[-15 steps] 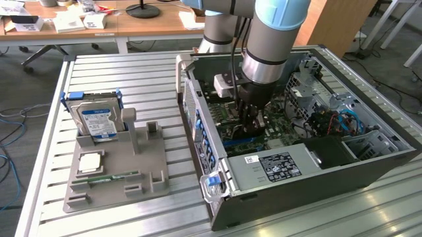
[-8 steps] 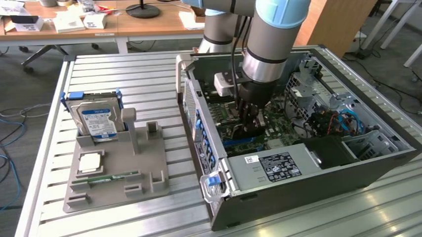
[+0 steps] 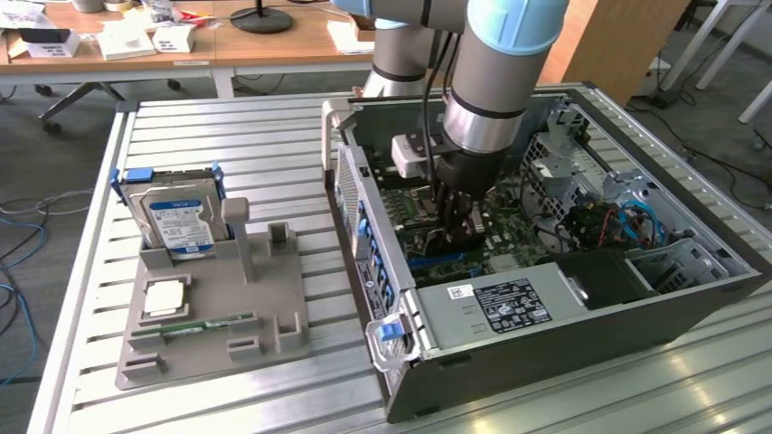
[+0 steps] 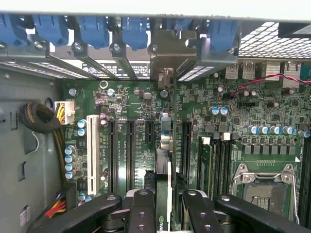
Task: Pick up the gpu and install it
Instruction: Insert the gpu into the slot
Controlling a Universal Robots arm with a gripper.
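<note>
My gripper [image 3: 455, 242] reaches straight down into the open computer case [image 3: 675, 298], low over the green motherboard [image 4: 121, 107]. In the wrist view the gripper [image 4: 165, 196] is shut on the gpu [image 4: 165, 145], a thin dark card seen edge-on between the two black fingers [image 4: 143, 208]. The card stands on edge along the row of black expansion slots [image 4: 130, 150]. Its metal end bracket [image 4: 167, 51] sits at the case's rear slot openings, under the blue latches [image 4: 133, 29]. Whether the card is pressed fully into a slot I cannot tell.
A grey fixture [image 3: 277, 339] at the exterior view's left holds a hard drive [image 3: 179, 221], a RAM stick [image 3: 193, 327] and a small square chip [image 3: 163, 298]. Inside the case lie the power supply [image 3: 507, 303], the CPU socket [image 4: 265, 187], a white slot [image 4: 92, 150] and a cable bundle [image 4: 41, 119].
</note>
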